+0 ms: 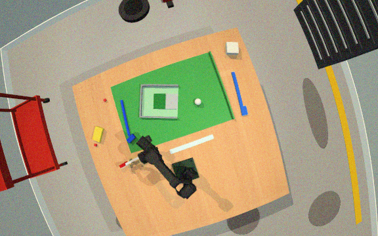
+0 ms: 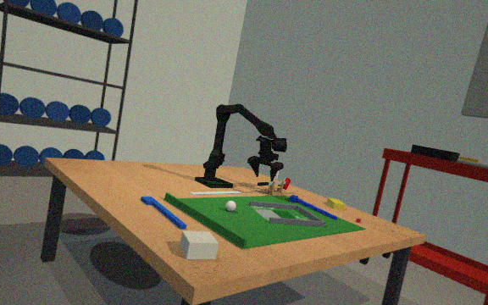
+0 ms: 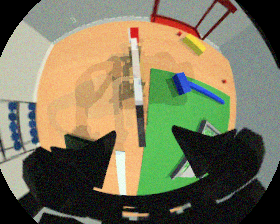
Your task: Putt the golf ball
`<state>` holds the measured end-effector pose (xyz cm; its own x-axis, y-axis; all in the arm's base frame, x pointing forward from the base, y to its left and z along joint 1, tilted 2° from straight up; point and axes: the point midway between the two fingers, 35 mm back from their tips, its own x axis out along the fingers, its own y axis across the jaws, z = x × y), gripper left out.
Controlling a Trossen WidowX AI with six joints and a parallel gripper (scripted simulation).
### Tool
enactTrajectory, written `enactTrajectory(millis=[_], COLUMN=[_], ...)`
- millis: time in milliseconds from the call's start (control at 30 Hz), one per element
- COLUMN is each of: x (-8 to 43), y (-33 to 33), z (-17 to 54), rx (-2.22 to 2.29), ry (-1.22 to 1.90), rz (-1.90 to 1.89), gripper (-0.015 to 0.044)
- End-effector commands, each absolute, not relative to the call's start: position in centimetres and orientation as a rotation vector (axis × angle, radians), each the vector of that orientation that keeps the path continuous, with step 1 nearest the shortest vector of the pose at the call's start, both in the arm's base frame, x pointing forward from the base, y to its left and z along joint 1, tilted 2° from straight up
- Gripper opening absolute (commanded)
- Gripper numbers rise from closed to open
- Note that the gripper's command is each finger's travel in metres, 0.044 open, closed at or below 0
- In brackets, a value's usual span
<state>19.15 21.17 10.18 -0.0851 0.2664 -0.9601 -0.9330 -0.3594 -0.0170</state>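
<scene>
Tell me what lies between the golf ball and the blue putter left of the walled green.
In the top view, the grey-walled raised green sits between the golf ball and that blue putter; otherwise only green mat.
</scene>
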Motion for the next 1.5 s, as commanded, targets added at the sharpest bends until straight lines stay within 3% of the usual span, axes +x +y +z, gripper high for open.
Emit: enactTrajectory(millis=[0,1067,1467], x=[18.8,18.8,18.9], y=[21.1,21.1,21.2], z=[8.8,4.2,4.5], rx=[-1.223,-1.223,-1.228], ry=[0.843,0.843,0.835], rz=[1.625,1.625,1.623], gripper=[0.044,0.044,0.0125])
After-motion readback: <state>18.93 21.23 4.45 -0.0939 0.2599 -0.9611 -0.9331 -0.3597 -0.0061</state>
